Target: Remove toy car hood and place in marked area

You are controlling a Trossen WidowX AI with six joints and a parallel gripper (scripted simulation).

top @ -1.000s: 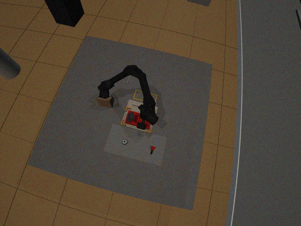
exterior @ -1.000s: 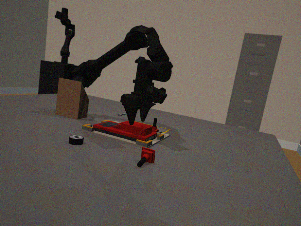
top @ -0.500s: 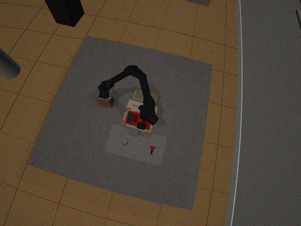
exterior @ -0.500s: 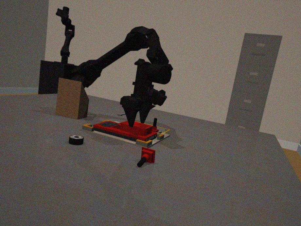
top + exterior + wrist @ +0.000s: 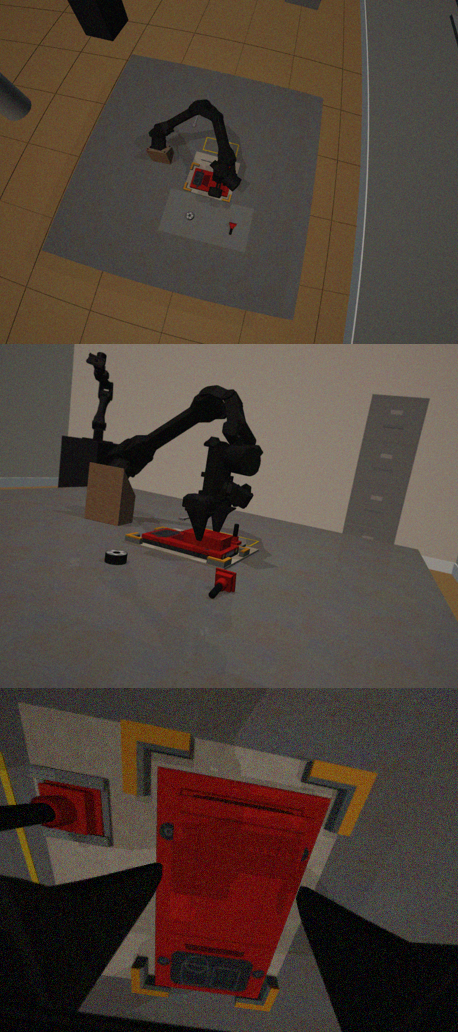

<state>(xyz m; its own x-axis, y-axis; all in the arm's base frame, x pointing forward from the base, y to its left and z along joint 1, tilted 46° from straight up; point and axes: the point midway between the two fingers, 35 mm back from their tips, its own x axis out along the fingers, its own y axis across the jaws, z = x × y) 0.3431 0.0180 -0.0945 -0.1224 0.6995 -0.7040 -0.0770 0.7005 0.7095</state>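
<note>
The red toy car (image 5: 201, 180) (image 5: 173, 539) lies on a white plate (image 5: 202, 156) (image 5: 80, 860) with orange corner brackets. Its hood (image 5: 220, 540) (image 5: 240, 833) is the raised red panel, still on the car. My gripper (image 5: 218, 187) (image 5: 207, 533) (image 5: 231, 881) is open, pointing down, with one finger on each side of the hood near the car's middle; nothing is between the fingers. The marked area is a yellow outline (image 5: 212, 139) (image 5: 253, 540) (image 5: 21, 835) on the table just behind the plate.
A red block with a black peg (image 5: 62, 810) (image 5: 235, 529) sits in a socket on the plate beside the car. A loose red piece with a black handle (image 5: 231, 226) (image 5: 223, 581) and a wheel (image 5: 189, 214) (image 5: 115, 557) lie in front. The arm's wooden base block (image 5: 160, 154) (image 5: 107, 493) stands to the left.
</note>
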